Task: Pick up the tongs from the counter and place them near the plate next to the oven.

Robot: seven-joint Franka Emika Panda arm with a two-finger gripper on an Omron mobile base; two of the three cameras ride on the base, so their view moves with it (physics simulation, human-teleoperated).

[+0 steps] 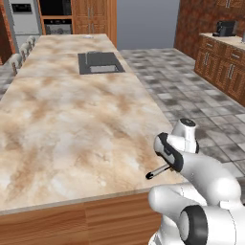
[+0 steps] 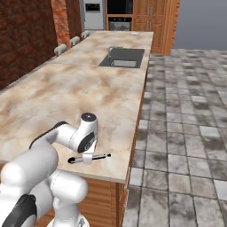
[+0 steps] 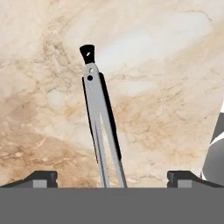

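Marbled counter (image 1: 62, 124) near its front corner carries the tongs (image 3: 98, 127) lying flat, and the gripper (image 3: 111, 177) hangs above with fingers spread empty, straddling them to grasp.

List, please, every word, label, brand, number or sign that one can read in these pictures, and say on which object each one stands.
None can be read.
The tongs carry no marking, only a small hole near the black end.
The counter shows bare marbled stone.
The oven has a panel too small and blurred to read.
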